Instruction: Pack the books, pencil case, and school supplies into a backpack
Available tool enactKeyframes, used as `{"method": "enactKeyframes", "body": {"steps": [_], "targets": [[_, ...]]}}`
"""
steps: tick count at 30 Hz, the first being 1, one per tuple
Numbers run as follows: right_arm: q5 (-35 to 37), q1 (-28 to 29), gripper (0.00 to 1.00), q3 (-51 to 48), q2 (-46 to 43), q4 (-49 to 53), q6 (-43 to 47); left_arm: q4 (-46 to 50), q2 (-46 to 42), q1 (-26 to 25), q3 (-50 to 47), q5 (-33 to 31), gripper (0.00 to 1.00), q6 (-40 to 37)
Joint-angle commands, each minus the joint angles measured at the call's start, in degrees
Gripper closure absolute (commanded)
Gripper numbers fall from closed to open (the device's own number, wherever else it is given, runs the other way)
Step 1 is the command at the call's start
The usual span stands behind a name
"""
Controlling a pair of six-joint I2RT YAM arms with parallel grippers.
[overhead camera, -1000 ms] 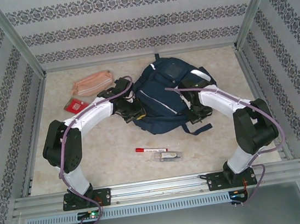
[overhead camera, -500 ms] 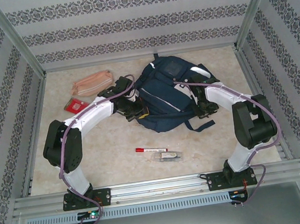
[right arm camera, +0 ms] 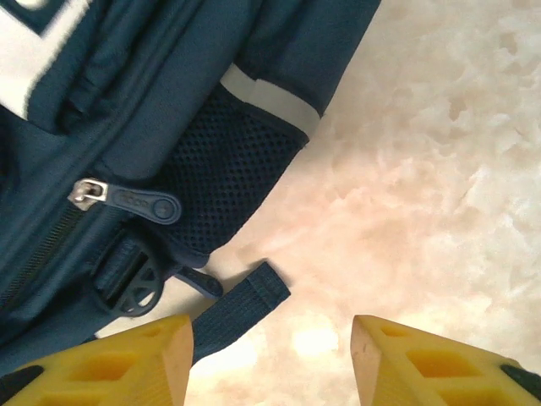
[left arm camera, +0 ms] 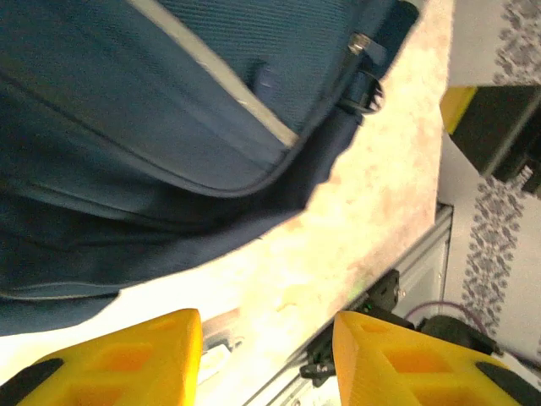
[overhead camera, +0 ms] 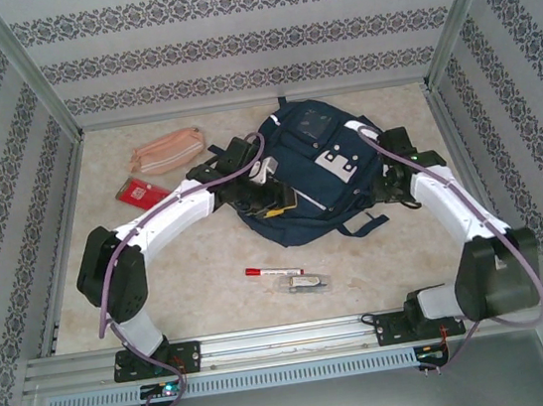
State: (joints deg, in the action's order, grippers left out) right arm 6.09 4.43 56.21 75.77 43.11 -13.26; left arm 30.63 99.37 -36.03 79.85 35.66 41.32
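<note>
Contents, table top:

- Large navy-blue fabric backpack (overhead camera: pixel 312 168) with a thin white stripe and pale patches. It lies flat at the centre, toward the far side of the beige marbled table (overhead camera: pixel 198 253).
- Left gripper (left arm camera: pixel 266 330): yellow fingers spread, nothing between them, at the backpack's near left edge.
- Right gripper (right arm camera: pixel 270 330): fingers spread and empty, over bare table beside the backpack's near right corner, close to a loose dark strap (right arm camera: pixel 241 309).
- Long salmon-pink fabric pencil case (overhead camera: pixel 167 152): far left, apart from the backpack.
- Small red flat packet (overhead camera: pixel 136 192): just near of the pencil case.
- Slim white marker pen (overhead camera: pixel 273 272) with a red cap, and a small clear-wrapped greyish item (overhead camera: pixel 304 283): close together, near of the backpack, between the arms.
</note>
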Motion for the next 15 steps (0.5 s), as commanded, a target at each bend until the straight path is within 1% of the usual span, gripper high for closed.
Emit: {"method": "enactKeyframes", "body": {"steps": [1,3,5,6,9,13,14,15], "targets": [[-9.0,-1.5,0.47,-1.3,-3.6,-1.0,-4.7,2.1,-1.4,-0.8,2.7,-0.1,0.53,-8.4],[-12.9,-2.0,0.47,-1.2,-5.5,-0.8,-5.4,5.4,-0.9,-1.7,5.5,-4.8,0.49,-17.1],[-13.3,-2.1,0.47,-1.5,-7.7,-0.6,-6.1,9.7,1.1,-2.6,9.4,-12.3,0.47,-25.2],[-13.0,-2.1,0.47,-2.0,-9.2,-0.6,-6.4,11.8,2.8,-3.3,12.4,-15.0,0.47,-29.2],[-11.8,-2.3,0.45,-3.4,-13.0,-1.2,-6.7,15.7,7.7,-5.5,19.0,-19.2,0.46,-35.9],[-10.0,-2.7,0.44,-4.7,-16.2,-0.8,-6.5,16.2,12.3,-9.2,23.2,-23.5,0.41,-42.2],[-9.4,-2.8,0.41,-5.3,-16.9,-0.7,-6.8,16.7,13.4,-10.1,24.3,-24.6,0.4,-44.3],[-8.6,-2.8,0.37,-6.1,-17.7,-0.9,-7.4,17.3,14.3,-10.8,24.9,-26.4,0.36,-46.1]]}}
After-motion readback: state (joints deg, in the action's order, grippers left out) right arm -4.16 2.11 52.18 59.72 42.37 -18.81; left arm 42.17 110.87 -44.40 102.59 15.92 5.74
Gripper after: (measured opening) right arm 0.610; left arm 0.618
